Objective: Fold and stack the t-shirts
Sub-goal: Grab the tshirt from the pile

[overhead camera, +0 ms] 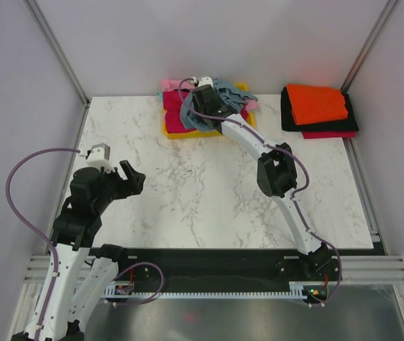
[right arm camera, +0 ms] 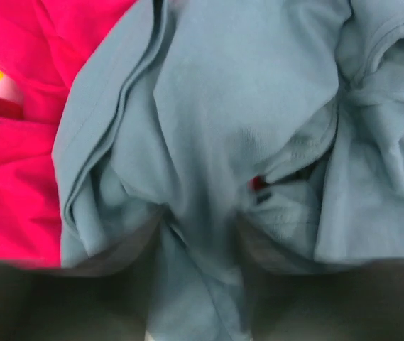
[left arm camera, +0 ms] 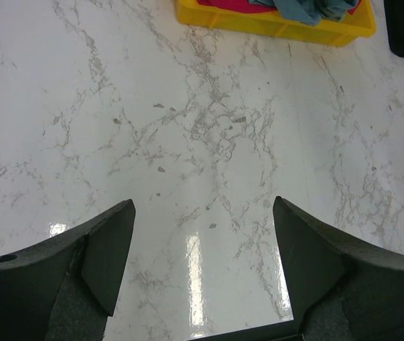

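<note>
While the right tool (right arm camera: 200, 245) clamps a fold of the slate blue-grey t-shirt (right arm camera: 244, 106) and the left tool (left arm camera: 203, 206) hangs with fingers apart, a slow, straight lift should free it from the magenta t-shirt (right arm camera: 17, 142).

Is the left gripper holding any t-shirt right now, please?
No, the left gripper hangs open above the marble table, gripping nothing.

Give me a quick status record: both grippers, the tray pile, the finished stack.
left gripper: open, empty, over bare table
right gripper: down in the yellow tray, a fold of the blue-grey shirt between its fingers; grip unconfirmed
tray pile: unfolded; blue-grey shirt over magenta shirt, pink shirt behind
folded stack: far right corner; orange shirt on black shirt, red shirt beneath
</note>
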`<state>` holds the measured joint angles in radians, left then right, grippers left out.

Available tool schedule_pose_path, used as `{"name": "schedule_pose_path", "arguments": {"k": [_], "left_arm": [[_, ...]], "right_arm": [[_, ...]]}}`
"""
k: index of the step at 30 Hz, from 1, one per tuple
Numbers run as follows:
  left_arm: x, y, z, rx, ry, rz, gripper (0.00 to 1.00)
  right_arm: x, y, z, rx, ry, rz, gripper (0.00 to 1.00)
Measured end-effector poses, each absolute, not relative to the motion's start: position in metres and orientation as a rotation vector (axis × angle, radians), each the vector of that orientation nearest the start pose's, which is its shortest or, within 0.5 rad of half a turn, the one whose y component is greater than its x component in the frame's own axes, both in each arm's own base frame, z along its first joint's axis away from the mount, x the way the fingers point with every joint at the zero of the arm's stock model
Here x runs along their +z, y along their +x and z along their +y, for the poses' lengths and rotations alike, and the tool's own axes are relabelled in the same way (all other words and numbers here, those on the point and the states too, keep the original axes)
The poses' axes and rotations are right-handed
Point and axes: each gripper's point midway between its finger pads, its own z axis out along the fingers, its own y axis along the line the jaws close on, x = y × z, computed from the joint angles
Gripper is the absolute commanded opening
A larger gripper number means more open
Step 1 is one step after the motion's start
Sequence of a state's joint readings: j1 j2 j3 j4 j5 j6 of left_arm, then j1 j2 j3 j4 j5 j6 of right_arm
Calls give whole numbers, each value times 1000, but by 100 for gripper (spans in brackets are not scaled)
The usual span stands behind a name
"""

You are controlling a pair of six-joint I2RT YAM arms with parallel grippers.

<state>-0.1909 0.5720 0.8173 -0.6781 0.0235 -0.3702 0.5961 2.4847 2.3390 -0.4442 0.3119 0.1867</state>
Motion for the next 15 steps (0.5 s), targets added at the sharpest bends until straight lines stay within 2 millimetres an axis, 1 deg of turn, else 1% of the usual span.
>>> {"name": "schedule_pose_path", "arguments": {"k": [1,2,4,6,7,9,10,12,13,15], "left_arm": [[234,223,-63,-381,-166,2018,87],[234,223,-63,-381,-166,2017,87],[234,223,-62,-378,-171,2017,87],[234,224,-61,-375,-175,2016,87],[234,224,-60,-374,-177,2016,87],[234,224,-60,-374,-178,2017,87],[234,224,-60,-374,-178,2018,86],[234,224,-60,-373,-178,2018,87],[234,224,-60,-373,-178,2018,87],[234,224,-60,-374,-178,2018,87]], "right_arm": [[128,575,333,124,-257,2111,5],[128,577,333,120,-262,2103,0],[129,579,333,122,-258,2097,0],[135,581,335,118,-272,2077,0],[142,582,336,115,-282,2059,0],[162,580,338,107,-312,2024,0],[179,576,338,110,-325,2001,0],[227,566,341,138,-330,1928,0],[258,555,340,160,-328,1884,0],[327,521,328,202,-315,1801,0]]}}
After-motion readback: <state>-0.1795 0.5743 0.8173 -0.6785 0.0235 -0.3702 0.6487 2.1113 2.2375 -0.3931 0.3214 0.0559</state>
